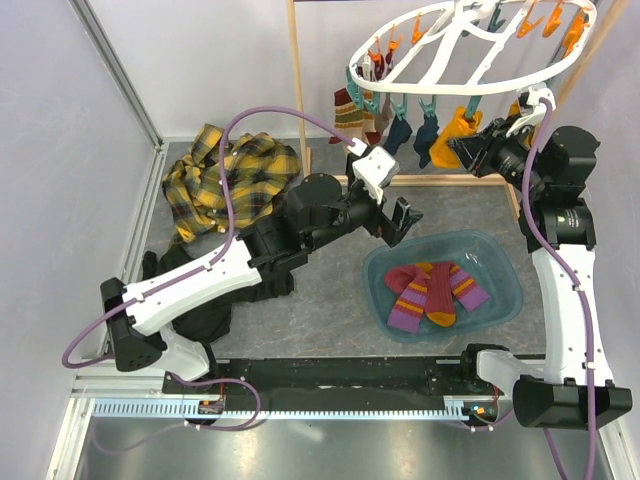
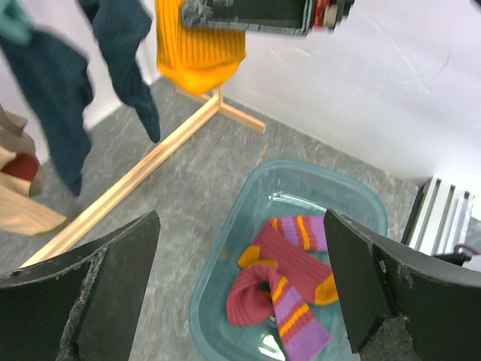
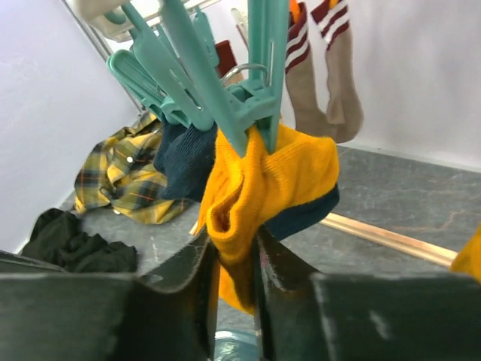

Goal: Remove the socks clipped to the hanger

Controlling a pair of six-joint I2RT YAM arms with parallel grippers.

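Hanger (image 1: 470,60): white oval ring, hung high at the back of the desk (image 1: 320,300) from a wooden frame (image 1: 297,80); orange and teal clips all round its rim

Under the hanger's near rim, a row of socks on clips: beige socks (image 1: 350,110) at its left end, then navy socks (image 1: 400,135), then a mustard sock (image 1: 458,125) toward its right

Right tool (image 1: 462,148): raised to just below the hanger's near right rim. Fingers pressed together on the mustard sock, fabric bunched between them; in the right wrist view a teal clip (image 3: 255,90) has the sock's top edge

Left tool (image 1: 400,225): below the hanger and toward the arm bases, fingers spread wide, nothing between them

Blue tub (image 1: 500,250): on the desk below the hanger and nearer the bases, two maroon striped socks (image 1: 435,290) lying in it

Plaid shirt (image 1: 230,180): heaped on the desk well left of the hanger
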